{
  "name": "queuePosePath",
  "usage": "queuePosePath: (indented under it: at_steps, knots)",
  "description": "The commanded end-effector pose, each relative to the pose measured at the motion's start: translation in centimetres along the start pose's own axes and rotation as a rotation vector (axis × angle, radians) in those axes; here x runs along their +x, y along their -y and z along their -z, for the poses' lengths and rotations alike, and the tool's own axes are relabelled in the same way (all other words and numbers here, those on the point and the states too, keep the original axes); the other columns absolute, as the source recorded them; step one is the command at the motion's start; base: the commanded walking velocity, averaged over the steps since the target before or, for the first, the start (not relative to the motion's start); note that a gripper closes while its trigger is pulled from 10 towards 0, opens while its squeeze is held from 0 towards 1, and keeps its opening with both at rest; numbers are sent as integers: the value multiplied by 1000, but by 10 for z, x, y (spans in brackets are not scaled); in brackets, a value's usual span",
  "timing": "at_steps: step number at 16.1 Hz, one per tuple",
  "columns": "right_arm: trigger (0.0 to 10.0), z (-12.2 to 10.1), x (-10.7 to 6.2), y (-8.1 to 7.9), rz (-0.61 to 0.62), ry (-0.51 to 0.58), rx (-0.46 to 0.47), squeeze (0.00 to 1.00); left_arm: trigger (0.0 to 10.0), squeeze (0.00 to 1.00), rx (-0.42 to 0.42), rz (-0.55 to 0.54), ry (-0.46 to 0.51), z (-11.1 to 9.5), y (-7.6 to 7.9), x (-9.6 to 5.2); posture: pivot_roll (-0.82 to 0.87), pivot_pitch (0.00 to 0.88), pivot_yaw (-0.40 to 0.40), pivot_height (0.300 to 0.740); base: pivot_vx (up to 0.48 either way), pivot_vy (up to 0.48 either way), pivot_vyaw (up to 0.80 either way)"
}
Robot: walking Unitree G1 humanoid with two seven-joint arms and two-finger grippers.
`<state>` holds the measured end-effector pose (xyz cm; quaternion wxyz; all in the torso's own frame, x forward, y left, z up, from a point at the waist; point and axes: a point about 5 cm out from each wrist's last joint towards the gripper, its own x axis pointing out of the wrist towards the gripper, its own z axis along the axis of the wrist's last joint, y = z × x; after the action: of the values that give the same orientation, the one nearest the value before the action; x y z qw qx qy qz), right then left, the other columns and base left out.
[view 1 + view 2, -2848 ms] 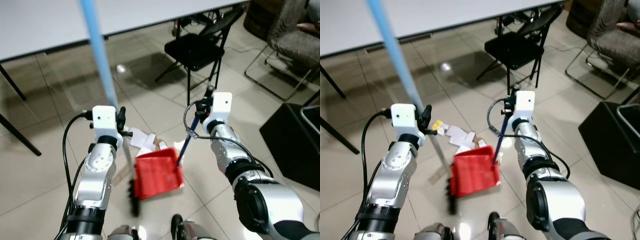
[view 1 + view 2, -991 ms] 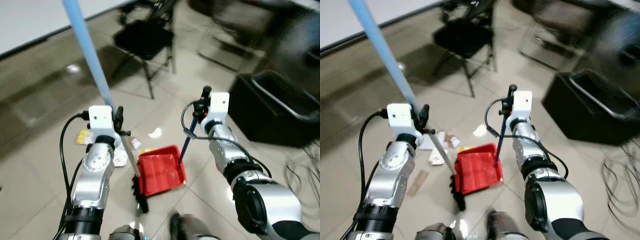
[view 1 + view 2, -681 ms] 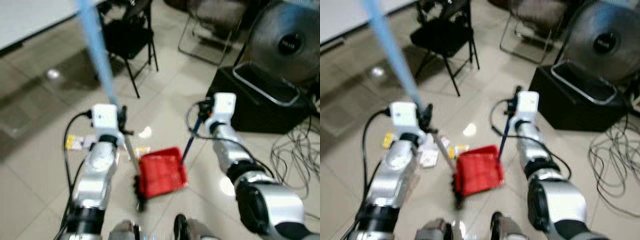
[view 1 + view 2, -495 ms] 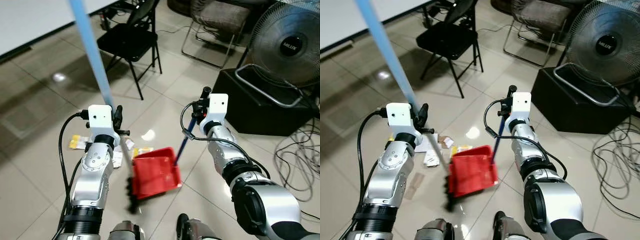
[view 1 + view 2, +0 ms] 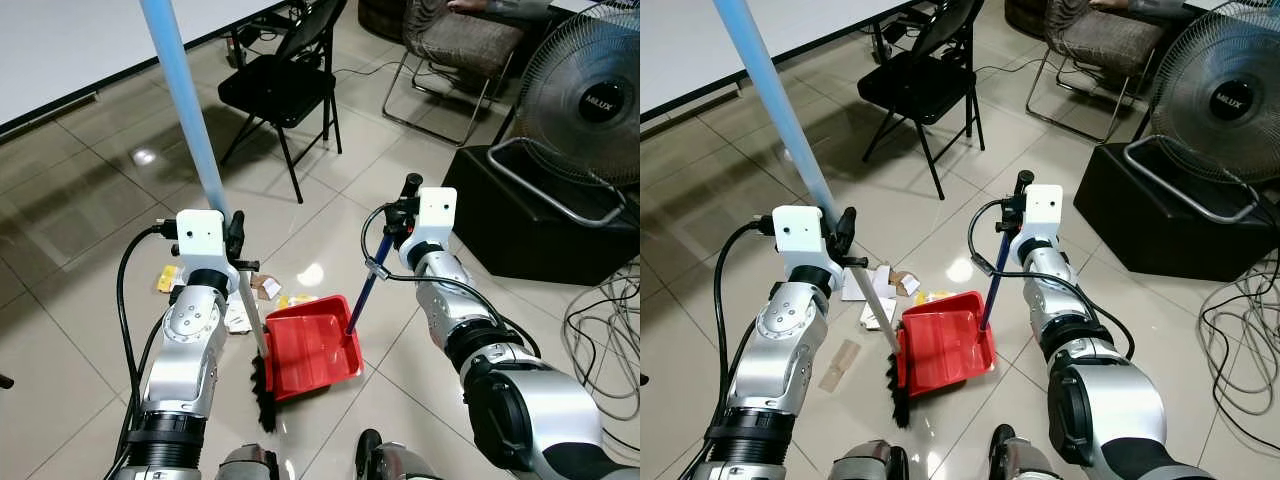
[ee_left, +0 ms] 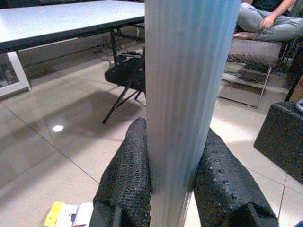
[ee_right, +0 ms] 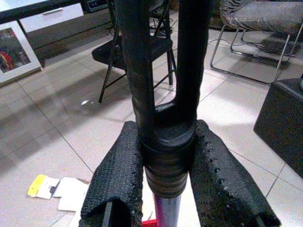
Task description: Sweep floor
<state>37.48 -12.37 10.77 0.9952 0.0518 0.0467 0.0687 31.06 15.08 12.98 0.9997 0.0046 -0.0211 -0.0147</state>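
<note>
Right pincer (image 7: pixel 166 189) grips red dustpan (image 5: pixel 310 345), seemingly empty.

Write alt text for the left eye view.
The left gripper holds a blue broom and the right gripper a red dustpan on a tiled floor, with paper scraps beside the pan. A black chair and a fan stand behind.

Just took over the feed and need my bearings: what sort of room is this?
Probably an office or workroom rather than a living space: a long white table, a black folding chair, a pedestal fan over loose floor cables, and tiled flooring.
</note>
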Motion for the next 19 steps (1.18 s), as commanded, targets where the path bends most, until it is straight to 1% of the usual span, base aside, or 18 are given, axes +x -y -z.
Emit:
queuePosePath:
  at_steps: [1,2,3,5,7,8,9,10,12,14,15,17,19]
  knots:
    - [10000,-9,3,0,4,41,24,0,10000,0,-8,23,38,-9,4,1,92,148,10,740,0,0,0]
    - [10000,-11,3,1,7,42,17,0,10000,0,-8,23,31,-7,4,1,90,150,11,740,0,0,0]
    - [10000,-13,3,6,17,49,8,0,10000,0,11,23,12,-2,1,1,89,149,10,740,0,0,0]
    - [10000,-21,3,23,54,67,-22,0,10000,0,63,5,4,-1,-17,-2,85,152,11,740,0,0,0]
    - [10000,-34,2,44,102,97,-48,0,10000,0,137,-26,16,-10,-44,-4,80,153,15,740,0,0,0]
    - [10000,-39,2,51,118,110,-66,0,10000,0,190,-41,43,-12,-46,-3,79,153,16,740,0,0,0]
    - [10000,-43,1,54,126,122,-69,0,10000,0,198,-50,53,-16,-51,-3,76,153,17,740,0,0,0]
    - [10000,-56,1,64,152,165,-73,0,10000,0,211,-69,81,-33,-62,-1,73,152,18,740,0,0,0]
    - [10000,-72,2,70,162,217,-83,0,10000,0,214,-72,113,-44,-63,1,61,148,19,740,0,0,0]
    - [10000,-79,2,73,168,241,-91,0,10000,0,215,-71,125,-47,-63,2,58,145,20,740,0,0,0]
    - [10000,-85,1,77,180,254,-99,0,10000,0,211,-70,128,-48,-62,3,56,140,20,740,0,0,0]
    - [10000,-85,0,82,194,250,-105,0,10000,0,204,-53,117,-44,-58,5,56,137,23,740,0,0,0]
    - [10000,-80,-1,82,195,237,-109,0,10000,0,189,-20,107,-41,-53,6,54,136,29,740,0,0,0]
